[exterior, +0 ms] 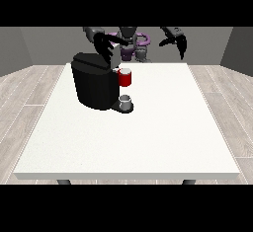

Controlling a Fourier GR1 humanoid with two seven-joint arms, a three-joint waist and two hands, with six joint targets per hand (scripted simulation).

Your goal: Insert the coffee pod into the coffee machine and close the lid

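coffee machine (94,85) | hand at view's left (105,46) on its raised lid (113,58); grip unclear | hand at view's right (177,41) holds nothing, fingers drooping relaxed

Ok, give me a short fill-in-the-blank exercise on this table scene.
1. The coffee machine standing on the white table is ____ in colour.
2. The small cup sits ____ the red part of the machine.
3. The hand at the view's left is above the ____.

Missing words: black; below; coffee machine
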